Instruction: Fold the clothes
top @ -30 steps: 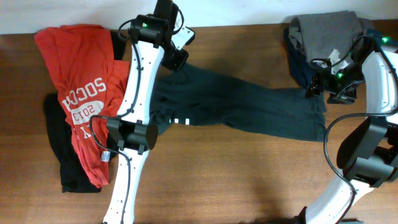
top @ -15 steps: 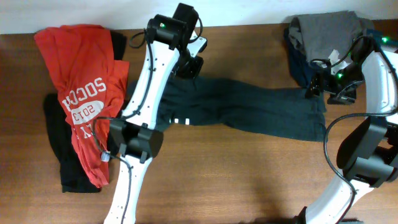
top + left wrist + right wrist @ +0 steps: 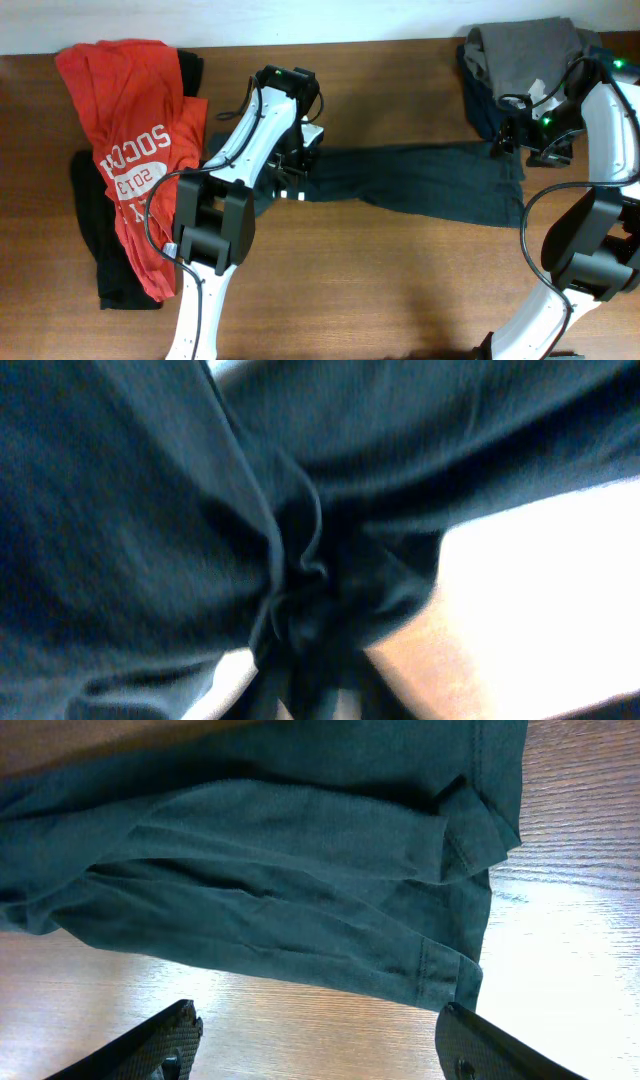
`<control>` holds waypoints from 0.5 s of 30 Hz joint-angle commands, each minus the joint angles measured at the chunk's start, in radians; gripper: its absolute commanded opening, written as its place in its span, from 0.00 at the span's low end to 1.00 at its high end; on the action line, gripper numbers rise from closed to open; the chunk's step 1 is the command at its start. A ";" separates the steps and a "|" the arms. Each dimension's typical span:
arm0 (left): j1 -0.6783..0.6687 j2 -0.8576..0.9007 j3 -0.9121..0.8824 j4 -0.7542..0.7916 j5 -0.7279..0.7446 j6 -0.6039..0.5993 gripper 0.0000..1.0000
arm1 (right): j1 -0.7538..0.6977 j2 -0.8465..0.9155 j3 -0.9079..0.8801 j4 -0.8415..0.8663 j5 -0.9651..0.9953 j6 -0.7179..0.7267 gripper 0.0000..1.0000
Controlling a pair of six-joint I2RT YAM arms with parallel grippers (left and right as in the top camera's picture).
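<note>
Now, from overhead, the left fingers (image 3: 297, 165) have dragged the far edge of the dark pair of cloth trousers toward the near side, so it lies as a narrower band across the brown wooden surface (image 3: 400, 290); a lengthwise fold looks half made. At the left wrist, the cloth puckers tightly to one spot, seemingly pinched, though the fingers themselves are hidden. At the right wrist, the right fingers (image 3: 325, 1040) hang spread above the stitched hem (image 3: 440, 960), gripping nothing.

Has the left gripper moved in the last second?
Yes. Overhead, the left gripper has come away from the far edge of the table toward the near side, judged against the unmoved red shirt.
</note>
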 commanded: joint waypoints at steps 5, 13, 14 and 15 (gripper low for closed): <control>-0.002 -0.018 0.216 -0.015 -0.040 -0.004 0.46 | 0.007 -0.001 0.019 0.000 -0.006 0.000 0.80; 0.013 -0.009 0.339 0.033 -0.224 0.088 0.70 | 0.007 -0.001 0.019 0.000 -0.006 0.000 0.80; 0.022 0.000 0.335 0.047 -0.224 0.105 0.70 | 0.007 -0.001 0.019 0.001 -0.006 0.000 0.80; 0.033 0.013 0.335 0.064 -0.224 0.114 0.70 | 0.007 -0.001 0.019 0.001 -0.006 0.000 0.80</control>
